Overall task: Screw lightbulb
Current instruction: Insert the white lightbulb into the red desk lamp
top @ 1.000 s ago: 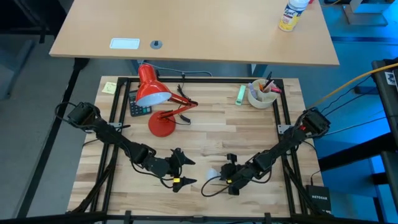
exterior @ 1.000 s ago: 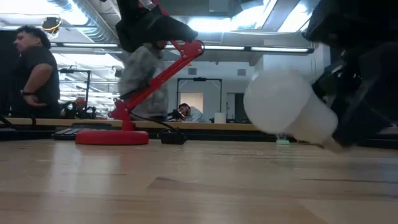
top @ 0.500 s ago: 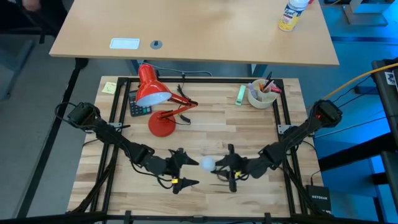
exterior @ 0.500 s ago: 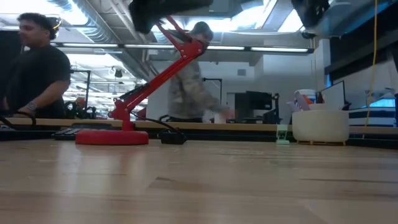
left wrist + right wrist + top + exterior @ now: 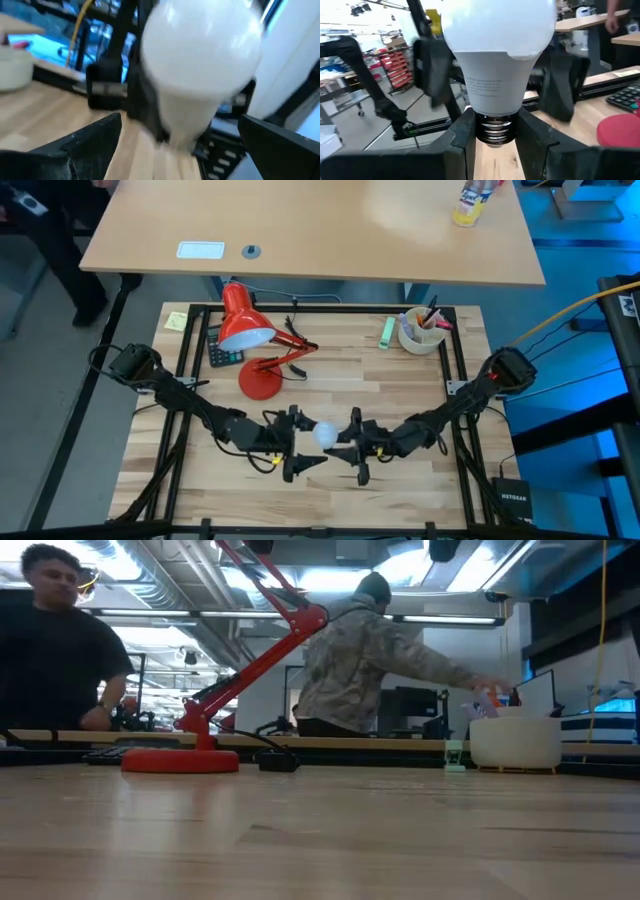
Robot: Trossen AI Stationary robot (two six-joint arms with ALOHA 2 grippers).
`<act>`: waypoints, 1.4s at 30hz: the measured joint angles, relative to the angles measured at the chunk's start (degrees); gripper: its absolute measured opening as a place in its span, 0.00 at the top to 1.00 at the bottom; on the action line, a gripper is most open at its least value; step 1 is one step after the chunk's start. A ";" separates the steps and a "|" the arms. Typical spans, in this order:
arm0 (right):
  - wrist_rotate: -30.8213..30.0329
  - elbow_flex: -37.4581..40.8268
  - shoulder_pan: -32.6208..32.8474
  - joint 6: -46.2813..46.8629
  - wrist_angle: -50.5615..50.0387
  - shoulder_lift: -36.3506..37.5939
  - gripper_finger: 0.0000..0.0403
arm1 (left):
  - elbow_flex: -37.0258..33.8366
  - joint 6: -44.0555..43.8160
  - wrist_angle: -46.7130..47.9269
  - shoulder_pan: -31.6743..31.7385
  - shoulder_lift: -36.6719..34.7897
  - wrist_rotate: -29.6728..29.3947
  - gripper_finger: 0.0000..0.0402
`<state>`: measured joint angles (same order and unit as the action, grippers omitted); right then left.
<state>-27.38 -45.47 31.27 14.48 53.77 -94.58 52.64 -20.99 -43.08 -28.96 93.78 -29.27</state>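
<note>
The lightbulb (image 5: 325, 432), white and frosted with a grey screw base, hangs above the middle of the near half of the table. My right gripper (image 5: 346, 442) is shut on it from the right. My left gripper (image 5: 303, 440) is open and faces it from the left. Its two fingers (image 5: 95, 140) stand on either side of the bulb's globe (image 5: 200, 60), and I see no touch. The red lamp (image 5: 243, 322) stands on its round base (image 5: 262, 381) at the far left, its shade tipped down. Neither gripper shows in the low view. My right gripper pinches the bulb's grey screw base (image 5: 492, 127) between its two fingers (image 5: 462, 137). The fingers lie level and come from the table's right, along the bulb's length. The bulb is lifted clear of the table, its globe (image 5: 497, 30) pointing at the left gripper.
A dark calculator (image 5: 222, 355) lies beside the lamp. A white cup of pens (image 5: 420, 332) and a green item (image 5: 385, 330) stand at the far right, and a yellow note (image 5: 176, 320) at the far left corner. People move at the desk beyond the table (image 5: 380, 660).
My right gripper has risen from near the tabletop, tipped from pointing down to level and moved toward the table's left, carrying the bulb up between the left gripper's fingers. My left gripper has tipped up to level and risen a little, staying open.
</note>
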 joint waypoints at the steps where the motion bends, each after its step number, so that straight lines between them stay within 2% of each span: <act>1: 0.02 0.00 -0.36 0.02 0.56 -0.45 0.74 | 0.00 0.88 -0.99 0.16 0.00 -0.08 0.03; 14: 2.96 -2.88 -1.87 -1.82 0.78 -1.78 0.74 | 0.00 4.00 -3.41 1.99 0.02 0.17 0.04; 17: 3.04 -2.88 -2.02 -1.82 0.60 -1.78 0.74 | 0.00 4.27 -3.22 2.13 0.02 0.06 0.12; 26: 3.41 -2.88 -2.10 -1.26 0.05 -1.78 0.74 | 0.00 4.96 -3.11 2.35 0.02 0.19 0.46; 31: 3.07 -2.88 -2.10 -0.81 -0.20 -1.78 0.71 | 0.00 5.59 -3.07 2.33 0.02 0.26 0.60; 34: 3.07 -2.88 -2.10 -0.80 -0.42 -1.78 0.66 | 0.00 5.32 -2.99 2.33 0.02 0.06 0.65; 42: 3.66 -2.89 -2.06 -0.83 -2.09 -1.48 0.53 | 0.00 4.92 -2.43 2.38 0.02 -0.10 0.64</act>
<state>-23.71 -48.37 29.21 13.65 51.68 -96.06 52.64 -16.07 -45.51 -26.59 93.80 -29.37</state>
